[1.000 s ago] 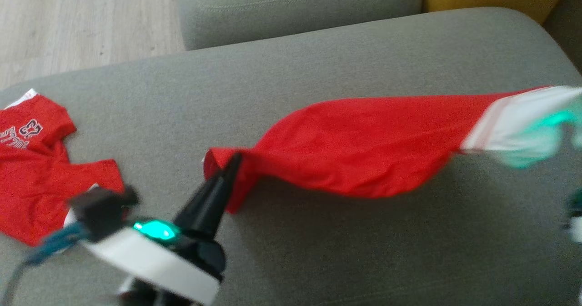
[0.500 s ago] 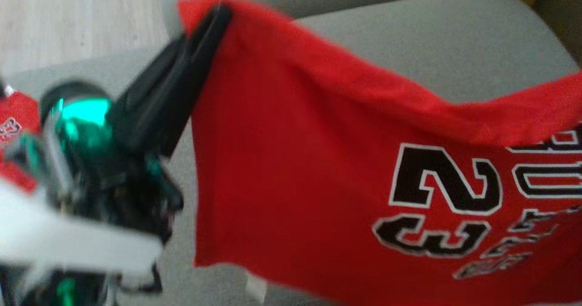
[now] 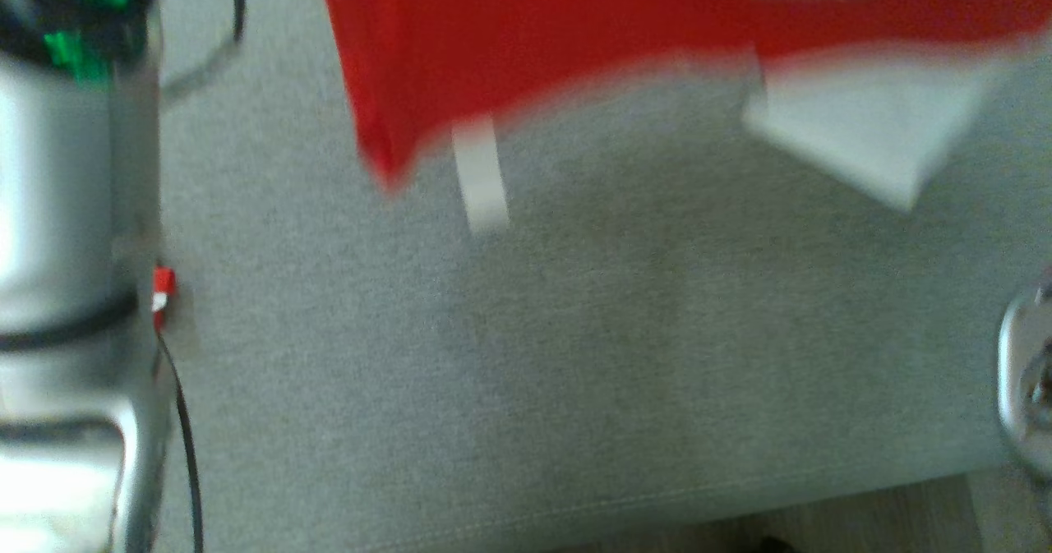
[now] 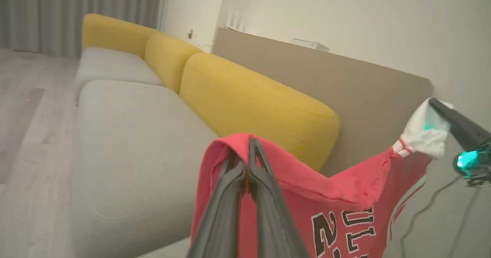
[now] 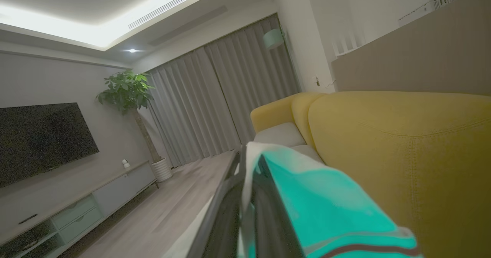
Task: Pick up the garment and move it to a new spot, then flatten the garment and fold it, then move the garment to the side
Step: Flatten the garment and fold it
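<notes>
Head view, blurred: a red jersey (image 3: 534, 35) hangs across the top, with its white trim at the right. It is lifted above a grey sofa seat cushion (image 3: 575, 331). The pale left forearm (image 3: 66, 208) runs down the left edge with a thin black cable (image 3: 185, 438) beside it. A strip of wooden floor (image 3: 822, 520) shows along the bottom.

Left wrist view: the left gripper (image 4: 250, 145) is pinched tight on the jersey's red upper edge. At the right, the right gripper (image 4: 435, 104) is clamped on the white trim. The cloth sags between them in the air, showing black lettering. Behind it are yellow back cushions (image 4: 253, 97), a beige panel (image 4: 326, 70), a cream wall (image 4: 383, 20) and grey curtains (image 4: 76, 12).

Right wrist view: the right fingers are closed on pale fabric tinted teal. Beyond them are a wall-mounted television (image 5: 42, 139), a potted plant (image 5: 126, 91), a low cabinet (image 5: 76, 208) and a lit ceiling strip (image 5: 96, 24).
</notes>
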`<state>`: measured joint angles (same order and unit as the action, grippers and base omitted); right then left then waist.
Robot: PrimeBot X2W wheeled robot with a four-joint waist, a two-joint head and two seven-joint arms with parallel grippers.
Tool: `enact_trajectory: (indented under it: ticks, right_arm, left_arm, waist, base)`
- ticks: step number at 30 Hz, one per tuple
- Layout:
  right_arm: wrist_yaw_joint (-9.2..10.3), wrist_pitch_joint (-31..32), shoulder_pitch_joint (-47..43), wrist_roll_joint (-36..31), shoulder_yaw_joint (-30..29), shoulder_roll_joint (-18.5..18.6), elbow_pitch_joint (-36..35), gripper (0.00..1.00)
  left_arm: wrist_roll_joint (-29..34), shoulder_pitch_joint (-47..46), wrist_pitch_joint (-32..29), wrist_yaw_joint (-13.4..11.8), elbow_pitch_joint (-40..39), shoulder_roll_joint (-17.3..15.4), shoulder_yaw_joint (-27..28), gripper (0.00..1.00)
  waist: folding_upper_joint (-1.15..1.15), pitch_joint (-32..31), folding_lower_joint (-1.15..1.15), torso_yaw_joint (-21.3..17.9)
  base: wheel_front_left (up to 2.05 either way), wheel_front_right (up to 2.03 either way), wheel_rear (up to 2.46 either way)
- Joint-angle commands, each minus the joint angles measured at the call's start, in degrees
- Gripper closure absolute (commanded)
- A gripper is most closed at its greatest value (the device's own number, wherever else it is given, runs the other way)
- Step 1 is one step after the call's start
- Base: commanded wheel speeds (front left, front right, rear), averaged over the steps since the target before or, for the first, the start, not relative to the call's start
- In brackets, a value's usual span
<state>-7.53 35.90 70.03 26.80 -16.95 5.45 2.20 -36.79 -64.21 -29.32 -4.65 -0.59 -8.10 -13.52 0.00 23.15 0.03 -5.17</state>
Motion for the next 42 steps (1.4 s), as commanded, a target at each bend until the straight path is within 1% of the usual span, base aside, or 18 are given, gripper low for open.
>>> enact_trajectory:
  ticks: [1,5,6,8,10,12,15,17,21,24,28,29,31,34,37,42]
  right_arm:
    - [0.04,-1.83,3.42,-1.95,0.75,-1.33,0.66,1.00]
    - [0.04,-11.23,16.69,-7.09,-1.91,-2.21,10.42,1.00]
    - [0.04,-13.72,19.27,-7.98,-2.41,-2.31,12.44,1.00]
    - [0.04,-17.69,22.92,-8.67,-3.36,-2.45,15.87,1.00]
    - [0.04,-19.99,23.82,-8.13,-2.97,-2.52,18.67,1.00]
    - [0.04,-21.68,21.24,-6.51,-1.54,-2.54,20.69,1.00]
    - [0.04,-23.79,12.76,-3.43,0.98,-2.55,21.55,1.00]
    - [0.04,-24.66,5.24,-0.21,3.03,-2.22,20.98,1.00]
    - [0.04,-25.27,-12.13,6.04,8.12,0.49,16.33,1.00]
    - [0.04,-25.59,-25.30,9.52,10.35,2.26,11.76,1.00]
    - [0.04,-24.82,-40.47,12.84,10.90,3.49,4.93,1.00]
    - [0.04,-24.82,-40.47,12.84,10.90,3.49,4.93,1.00]
    - [0.04,-24.44,-47.12,13.23,10.70,3.73,1.53,1.00]
    - [0.04,-22.55,-55.90,13.76,10.15,3.11,-3.88,1.00]
    - [0.04,-19.97,-64.09,13.82,8.58,2.22,-9.26,1.00]
    - [0.04,-15.11,-77.52,12.56,5.99,-0.01,-18.12,1.00]
  left_arm:
    - [1.83,-3.43,1.47,0.38,1.30,-1.64,0.76,1.00]
    - [7.79,-14.80,9.98,-0.26,12.27,-0.91,0.59,1.00]
    - [8.85,-17.01,12.40,-0.02,14.46,-0.62,0.38,1.00]
    - [11.48,-20.81,16.67,0.82,19.15,-0.61,-0.87,1.00]
    - [13.48,-23.20,20.36,1.41,23.55,-0.25,-2.18,1.00]
    - [14.39,-23.17,24.17,2.27,27.50,0.50,-3.34,1.00]
    - [15.05,-18.47,29.08,4.15,32.49,1.33,-5.64,1.00]
    - [14.46,-13.21,31.59,5.49,34.73,1.85,-6.78,1.00]
    - [12.25,-1.35,34.57,7.33,35.57,2.32,-7.91,1.00]
    - [10.22,7.76,35.75,7.77,33.67,1.80,-7.68,1.00]
    - [8.42,19.35,35.61,6.74,27.08,-0.04,-7.20,1.00]
    - [8.42,19.35,35.61,6.74,27.08,-0.04,-7.20,1.00]
    - [7.08,25.60,34.65,5.66,22.00,-1.07,-6.54,1.00]
    - [5.11,35.55,32.55,2.95,12.35,-2.88,-5.10,1.00]
    - [3.50,46.16,29.81,0.01,2.14,-3.98,-4.84,1.00]
    - [1.41,62.73,26.46,-5.35,-12.55,-4.05,-5.78,1.00]
  waist:
    - [0.00,5.87,-0.03,2.11]
    - [0.00,11.17,-0.03,1.74]
    - [0.00,12.18,-0.03,1.69]
    - [0.00,14.26,-0.03,1.57]
    - [0.00,16.16,-0.03,1.44]
    - [0.00,17.00,-0.03,1.31]
    - [0.00,16.00,-0.03,1.06]
    - [0.00,14.23,-0.03,0.78]
    - [0.00,10.11,-0.03,0.67]
    - [0.00,5.55,-0.03,0.84]
    - [0.00,-0.24,-0.03,1.19]
    - [0.00,-0.24,-0.03,1.19]
    - [0.00,-3.14,-0.03,1.18]
    - [0.00,-6.40,-0.03,0.84]
    - [0.00,-8.80,-0.03,0.82]
    - [0.00,-9.77,-0.03,1.22]
  base:
    - [0.00,0.00,0.00]
    - [0.00,0.00,0.00]
    - [0.00,0.00,0.00]
    - [0.00,0.00,0.00]
    - [0.00,0.00,0.00]
    - [0.00,0.00,0.00]
    - [0.00,0.00,0.00]
    - [0.00,0.00,0.00]
    - [0.00,0.00,0.00]
    - [0.00,0.00,0.00]
    - [0.00,0.00,0.00]
    - [0.00,0.00,0.00]
    - [0.00,0.00,0.00]
    - [0.00,0.00,0.00]
    - [0.00,0.00,0.00]
    - [0.00,0.00,0.00]
